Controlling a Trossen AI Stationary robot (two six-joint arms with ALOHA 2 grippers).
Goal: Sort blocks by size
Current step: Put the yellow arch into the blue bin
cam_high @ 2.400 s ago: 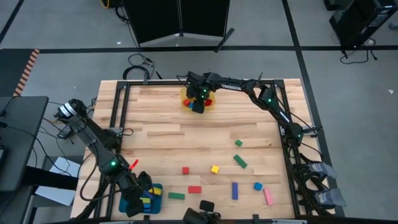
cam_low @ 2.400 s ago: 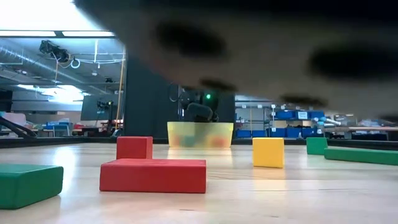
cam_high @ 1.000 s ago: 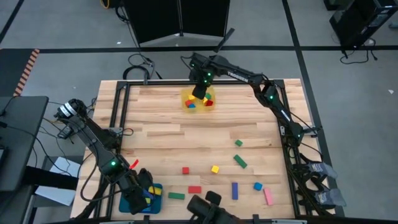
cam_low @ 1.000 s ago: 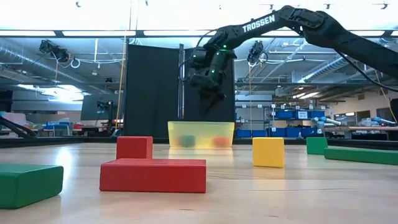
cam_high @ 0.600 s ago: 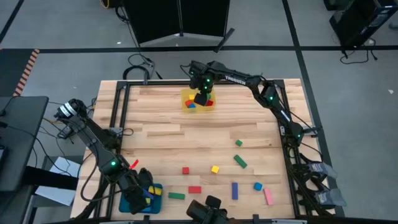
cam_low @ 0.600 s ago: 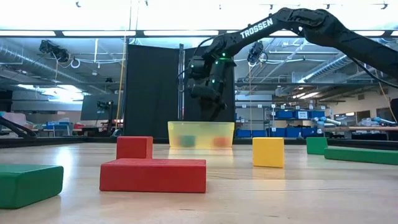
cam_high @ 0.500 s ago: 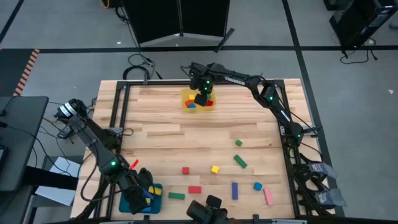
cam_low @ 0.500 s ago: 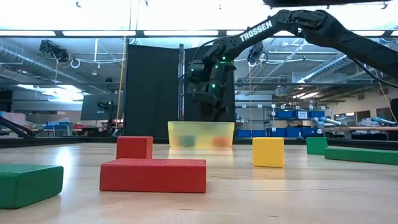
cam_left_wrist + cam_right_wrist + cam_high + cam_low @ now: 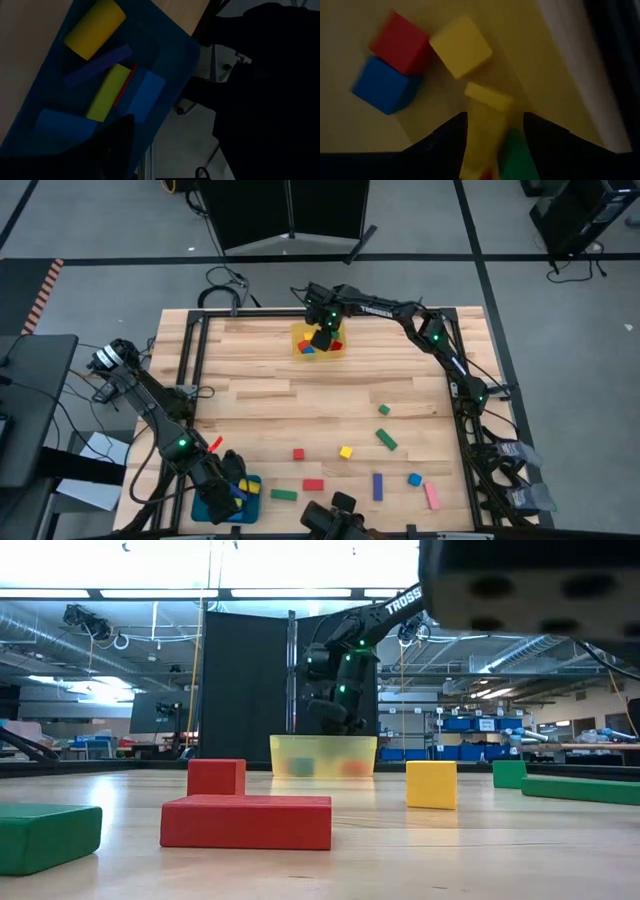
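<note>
From above, you see the right gripper (image 9: pixel 322 337) over the yellow tray (image 9: pixel 302 337) at the far edge of the desk (image 9: pixel 300 405), and the left gripper (image 9: pixel 222 485) over the blue tray (image 9: pixel 246 483) at the near left corner. Loose blocks lie along the near side: a red cube (image 9: pixel 298 453), a yellow cube (image 9: pixel 346 451), a green bar (image 9: pixel 386 439), a blue bar (image 9: pixel 378 486).

At desk height, the red bar (image 9: pixel 246 821) and yellow cube (image 9: pixel 431 784) show flat painted faces and square edges. I'd judge them light, rigid and a little slick, so pinch two opposite flat faces, bars across the short width near the middle.

The left wrist camera shows bars lying in the blue tray (image 9: pixel 170 45); the fingers look well apart and hold nothing.

The right wrist camera shows its fingers (image 9: pixel 451 137) parted and empty above small cubes, red (image 9: pixel 400 42), blue (image 9: pixel 384 85) and yellow (image 9: pixel 461 46), in the yellow tray.
</note>
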